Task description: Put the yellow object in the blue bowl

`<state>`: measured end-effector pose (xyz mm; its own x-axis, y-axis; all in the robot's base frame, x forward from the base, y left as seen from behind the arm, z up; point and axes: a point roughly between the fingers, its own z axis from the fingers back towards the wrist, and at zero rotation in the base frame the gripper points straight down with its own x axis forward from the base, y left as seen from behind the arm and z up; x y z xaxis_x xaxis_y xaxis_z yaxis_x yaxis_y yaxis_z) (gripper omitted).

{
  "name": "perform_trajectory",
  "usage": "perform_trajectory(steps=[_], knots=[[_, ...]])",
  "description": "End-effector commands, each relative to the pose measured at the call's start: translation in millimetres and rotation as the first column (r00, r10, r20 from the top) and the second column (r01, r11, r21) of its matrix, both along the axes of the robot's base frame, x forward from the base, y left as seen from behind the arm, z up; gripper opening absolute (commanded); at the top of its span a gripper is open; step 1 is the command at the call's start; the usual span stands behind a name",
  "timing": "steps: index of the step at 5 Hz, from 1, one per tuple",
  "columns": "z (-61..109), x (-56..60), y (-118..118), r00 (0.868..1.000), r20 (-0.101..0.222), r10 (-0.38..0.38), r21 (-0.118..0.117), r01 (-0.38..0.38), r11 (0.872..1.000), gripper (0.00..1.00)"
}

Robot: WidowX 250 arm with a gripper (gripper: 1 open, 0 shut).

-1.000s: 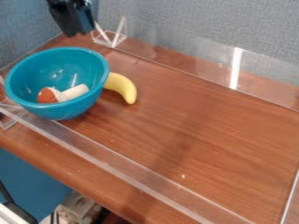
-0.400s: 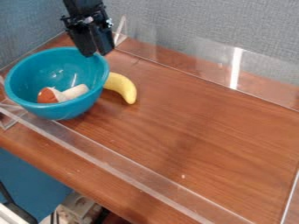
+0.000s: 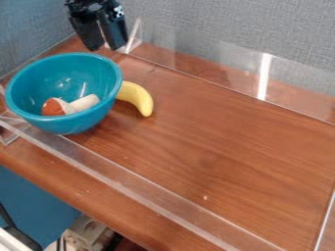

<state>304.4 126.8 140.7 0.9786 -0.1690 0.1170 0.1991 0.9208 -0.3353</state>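
- Hanging at the back left of the scene, the claw (image 3: 100,26) is dark and blocky; its tips are blurred against the wall, so whether it is spread or pressed together cannot be told. Nothing is seen pinched in it.
- Bowl (image 3: 29,78): just below and in front of the claw. Round, deep, teal-blue, smooth-rimmed, plastic by its look. Contents: one small red piece (image 3: 51,107) and one whitish piece (image 3: 82,102), touching each other.
- Banana (image 3: 135,97): below the claw and a little to its right, lying on the table, touching or just beside the bowl's right wall, not inside. Small, curved, yellow, smooth and toy-like. Likely light and stiff, with a slick skin that could slide or roll between hard tips; the thick middle, taken across the curve, looks the safest hold.
- Table (image 3: 222,137): reddish-brown wood grain, glossy, spreading well away from the claw to the right and front.
- Clear barrier (image 3: 268,74): transparent plastic sheets edging the table, thin and upright.
- Wall (image 3: 222,25): grey-blue, textured, behind the claw.
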Motion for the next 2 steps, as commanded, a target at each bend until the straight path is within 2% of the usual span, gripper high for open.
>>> perform_trajectory(steps=[1,2], knots=[[16.2,-12.3,7.4,0.997,0.066,-0.040,0.058,0.037,0.998,1.00],[14.8,-15.2,2.3,0.997,0.074,-0.017,0.066,0.013,0.998,1.00]])
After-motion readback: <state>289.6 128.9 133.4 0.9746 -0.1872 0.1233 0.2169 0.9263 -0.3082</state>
